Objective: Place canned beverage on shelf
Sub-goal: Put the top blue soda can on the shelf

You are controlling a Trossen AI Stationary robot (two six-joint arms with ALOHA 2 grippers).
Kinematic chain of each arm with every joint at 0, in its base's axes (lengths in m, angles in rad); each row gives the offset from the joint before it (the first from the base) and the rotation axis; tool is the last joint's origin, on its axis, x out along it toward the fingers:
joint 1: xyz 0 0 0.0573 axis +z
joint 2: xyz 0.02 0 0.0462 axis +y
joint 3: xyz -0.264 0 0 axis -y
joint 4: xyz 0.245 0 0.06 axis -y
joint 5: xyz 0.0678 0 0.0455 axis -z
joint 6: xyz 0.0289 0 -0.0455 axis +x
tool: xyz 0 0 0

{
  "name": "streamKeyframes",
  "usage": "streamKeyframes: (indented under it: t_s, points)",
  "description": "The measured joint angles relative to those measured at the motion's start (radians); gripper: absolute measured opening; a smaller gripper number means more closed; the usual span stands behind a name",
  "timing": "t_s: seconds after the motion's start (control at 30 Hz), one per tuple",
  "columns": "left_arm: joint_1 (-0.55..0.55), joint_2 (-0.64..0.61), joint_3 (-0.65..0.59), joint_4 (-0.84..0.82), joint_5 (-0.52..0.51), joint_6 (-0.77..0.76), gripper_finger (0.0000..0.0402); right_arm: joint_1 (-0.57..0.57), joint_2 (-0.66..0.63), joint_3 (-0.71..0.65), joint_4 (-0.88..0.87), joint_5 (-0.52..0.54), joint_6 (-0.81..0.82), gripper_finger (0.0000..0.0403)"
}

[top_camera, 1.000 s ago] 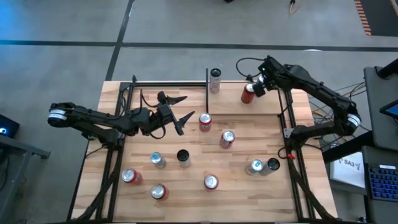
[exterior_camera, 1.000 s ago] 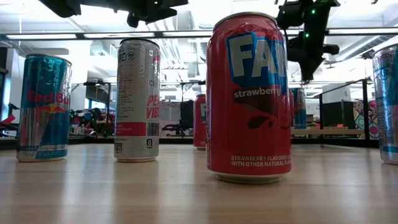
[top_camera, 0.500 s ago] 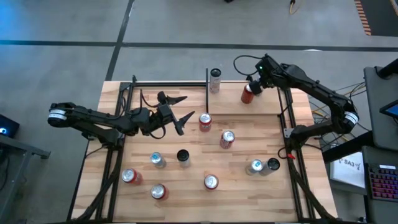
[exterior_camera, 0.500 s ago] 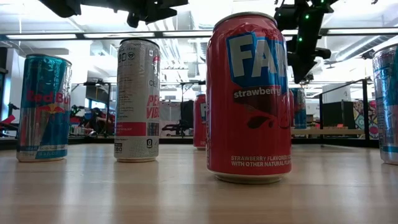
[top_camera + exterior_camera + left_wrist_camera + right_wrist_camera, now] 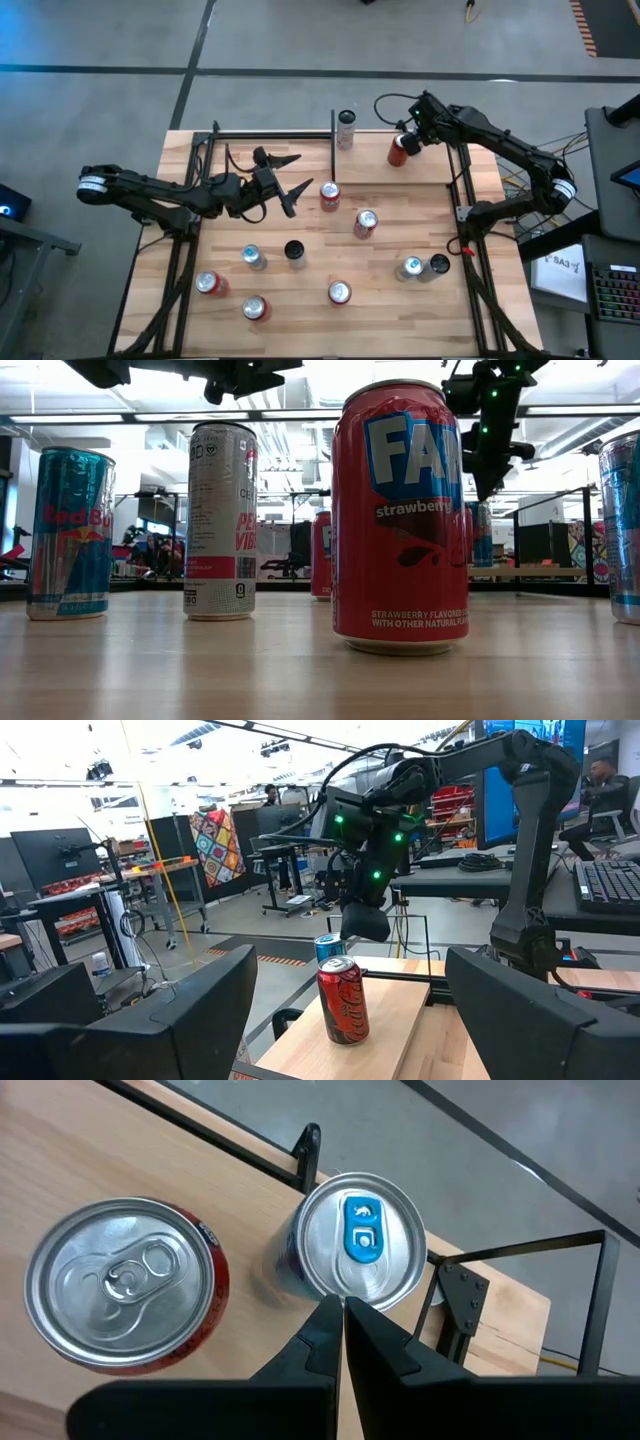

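Two dark robot arms work over a wooden surface scattered with beverage cans. The right end effector, fingers clenched together and holding nothing, hangs above the shelf at the far right corner, over a red cola can standing upright on the light-wood board. Its wrist camera looks straight down past the closed fingertips onto two can tops side by side: the red cola can and a blue-tabbed can next to a black post. From the left wrist, the red cola can stands on the shelf with the blue-tabbed can behind it. The left end effector, fingers spread and released, waits above the surface's left half. In the low view a strawberry soda can fills the foreground.
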Motion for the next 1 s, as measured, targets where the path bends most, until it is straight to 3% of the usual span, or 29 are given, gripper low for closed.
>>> streamKeyframes:
  t_s: [0.8,1.0]
  points:
    - [0.000,0.000,0.000,0.006,0.000,0.000,0.0311,-0.018,-0.010,0.026,-0.014,-0.001,-0.008,0.0009]
    - [0.000,0.000,0.000,0.010,0.000,0.000,0.0311,-0.018,-0.001,0.026,0.077,-0.013,-0.006,0.0009]
